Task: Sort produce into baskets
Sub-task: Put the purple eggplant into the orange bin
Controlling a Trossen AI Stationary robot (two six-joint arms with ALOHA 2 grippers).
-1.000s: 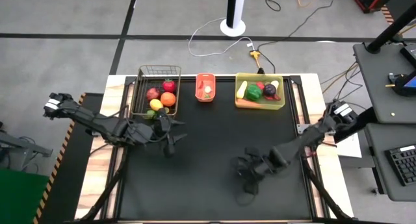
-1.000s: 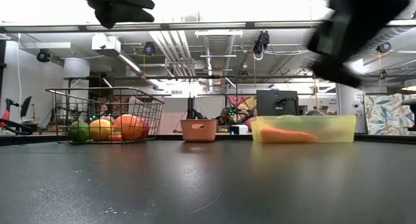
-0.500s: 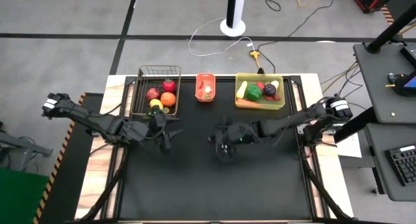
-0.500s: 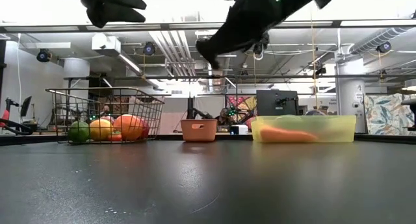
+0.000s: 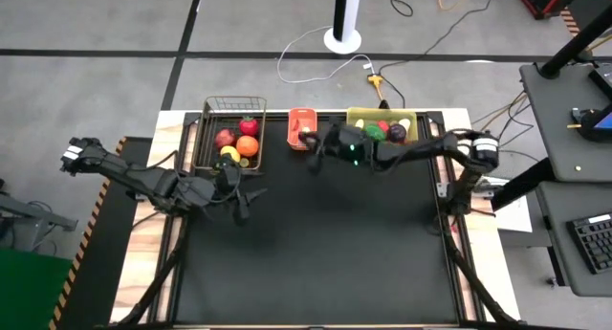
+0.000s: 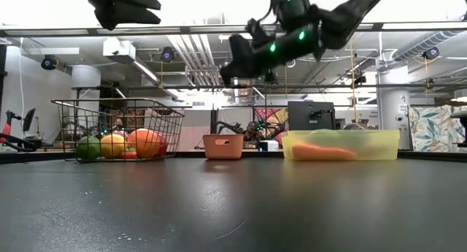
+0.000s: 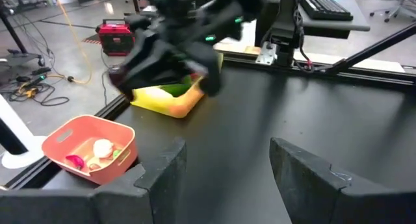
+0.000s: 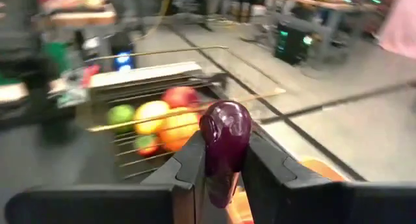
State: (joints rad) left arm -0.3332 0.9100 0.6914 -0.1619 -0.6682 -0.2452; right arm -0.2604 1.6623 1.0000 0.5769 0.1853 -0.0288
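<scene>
The high camera looks straight down on the black worktop [image 5: 316, 244] and both arms. The low camera sits at worktop level, facing the three containers along the far edge and the room behind. Both share the dark wire-mesh basket [image 5: 229, 139] [image 6: 117, 128]. The left wrist camera looks closely across to the small orange plastic basket [image 7: 91, 149]; the right wrist camera faces the mesh basket.

— What do we see of our arms? Both dark, jointed, each with a white-marked block at the shoulder end.

— Beside the small orange basket [image 5: 302, 127], our right gripper [image 5: 313, 150] carries green lights; our left gripper [image 7: 224, 175] has two blunt dark fingers.
</scene>
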